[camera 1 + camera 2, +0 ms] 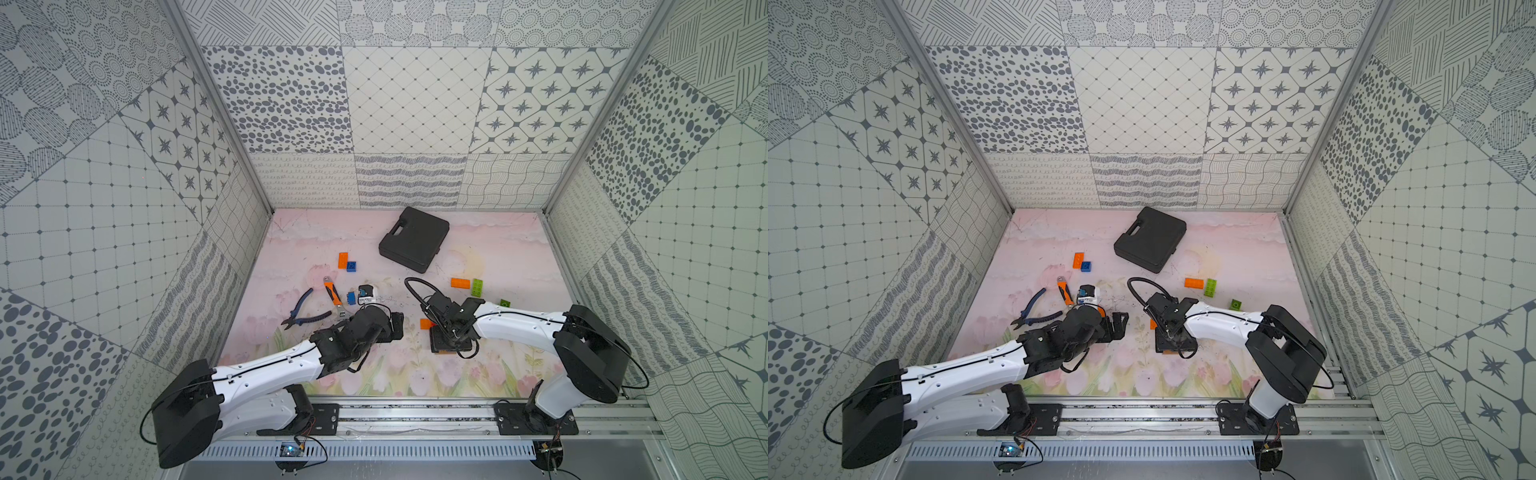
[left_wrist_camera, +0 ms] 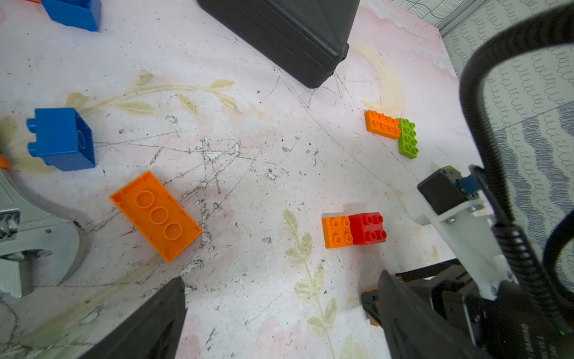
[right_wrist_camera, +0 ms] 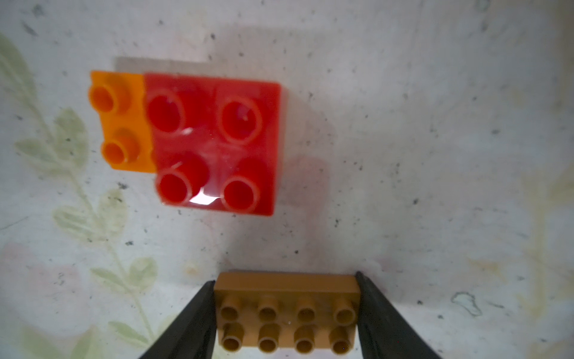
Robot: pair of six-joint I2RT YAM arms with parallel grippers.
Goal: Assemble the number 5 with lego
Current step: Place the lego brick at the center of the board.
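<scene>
I am holding the right end effector (image 3: 285,277) clamped on the short ends of a long brown studded plastic brick (image 3: 287,314), studs up, at the front-middle of the pink floral surface (image 1: 511,249). A square red brick (image 3: 214,143), capping one half of a long orange brick (image 3: 118,121), is lying just ahead of the fingertips, and the orange brick's long axis is running roughly parallel to the brown one's. The left end effector (image 1: 397,326) is hovering nearby, jaws apart and empty.
</scene>
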